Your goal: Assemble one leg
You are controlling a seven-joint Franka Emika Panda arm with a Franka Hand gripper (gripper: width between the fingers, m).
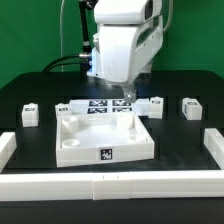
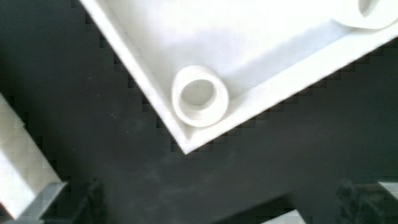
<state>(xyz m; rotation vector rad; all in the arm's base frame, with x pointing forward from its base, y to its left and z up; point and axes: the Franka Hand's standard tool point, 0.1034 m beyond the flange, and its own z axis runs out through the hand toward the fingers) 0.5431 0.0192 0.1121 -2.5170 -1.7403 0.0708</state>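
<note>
The large white tray (image 1: 105, 140) lies in the middle of the black table. In the wrist view its corner (image 2: 267, 60) with a round socket (image 2: 198, 95) fills the frame's upper right. My gripper (image 1: 128, 97) hangs over the tray's far corner on the exterior view's right. In the wrist view the gripper (image 2: 214, 205) is open and empty, with its dark fingertips (image 2: 63, 203) wide apart over bare table. Small white legs stand around the tray: one at the exterior view's left (image 1: 30, 114), one just beside the gripper (image 1: 153, 105), and one further to the exterior view's right (image 1: 190, 108).
The marker board (image 1: 98, 107) lies behind the tray. A low white wall (image 1: 110, 186) runs along the front, with white end pieces at the exterior view's left (image 1: 8, 146) and right (image 1: 213, 146). A white strip (image 2: 18, 150) shows at the wrist view's edge.
</note>
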